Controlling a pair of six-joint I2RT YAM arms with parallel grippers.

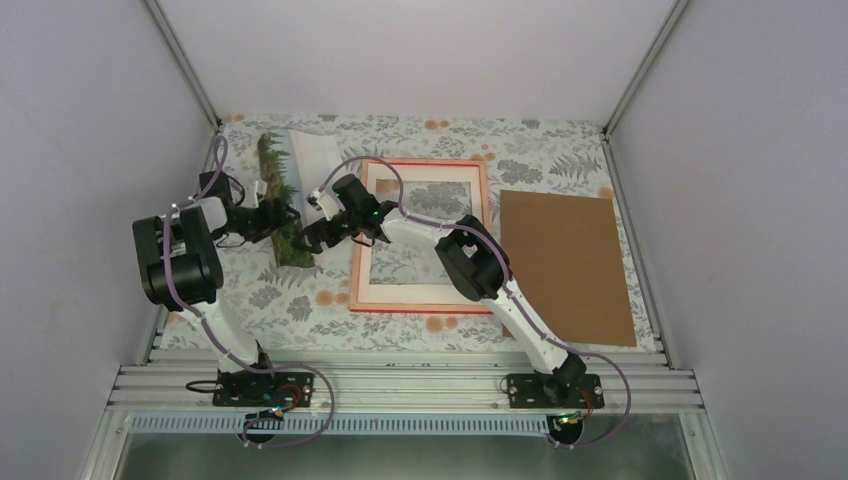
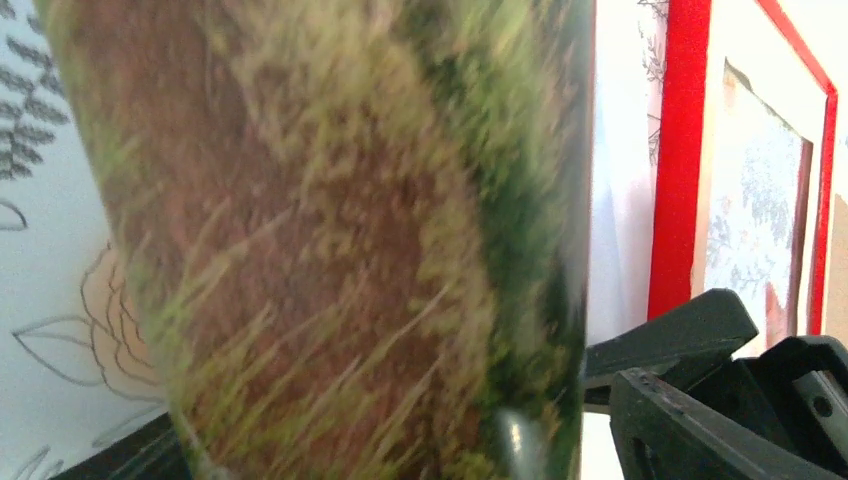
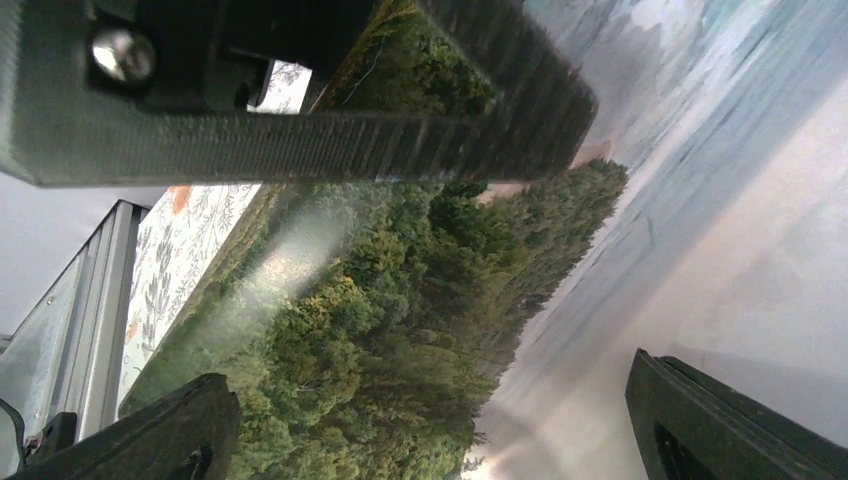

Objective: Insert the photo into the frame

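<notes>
**Top external view: photo curled up at one side, frame not yet filled**

The photo lies with its left side curled up on the floral tablecloth, just left of the frame. The left gripper is at its left side and the right gripper is on the side toward the frame. The frame lies flat with its paler back up, and only tablecloth pattern shows through its centre. The brown backing board lies apart to its right. By my reading nothing is seated yet, and the photo has still to be flattened and laid into the opening.

The right gripper's fingers are spread wide, with the photo in front of them and not pinched. In the left wrist view the blurred photo fills much of the picture. The left gripper is not clamped on it, only close to it. The grippers leave the photo's lower edge in view on the cloth.
</notes>
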